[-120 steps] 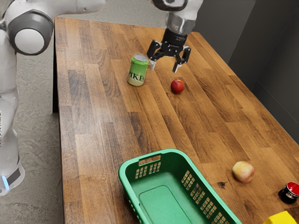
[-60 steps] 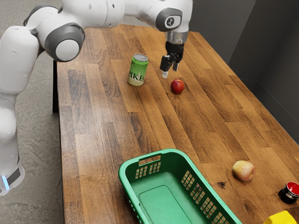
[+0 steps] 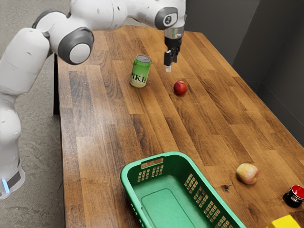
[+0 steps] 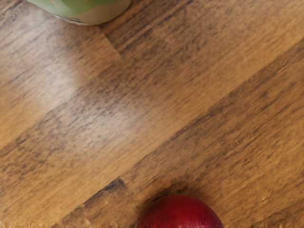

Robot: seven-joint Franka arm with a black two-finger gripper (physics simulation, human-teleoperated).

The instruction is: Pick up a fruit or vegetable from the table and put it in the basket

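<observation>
Across wooden table [image 3: 104, 128], beyond green basket [image 3: 178, 154], poised with black gripper [image 3: 171, 66] fingers apart, near green can [image 3: 140, 71]; best to centre over red fruit [image 3: 180, 88] toward the table's far edge, descend straight, then close gently around its middle.

Green can [image 3: 140, 72] upright, dark lettering; black cup [image 3: 291, 197], red inside, near yellow object [image 3: 286, 223].

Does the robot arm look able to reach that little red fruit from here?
Probably yes. The open gripper hangs near the red fruit, a bit higher, with nothing visible between them; the green can stands off to one side.
</observation>
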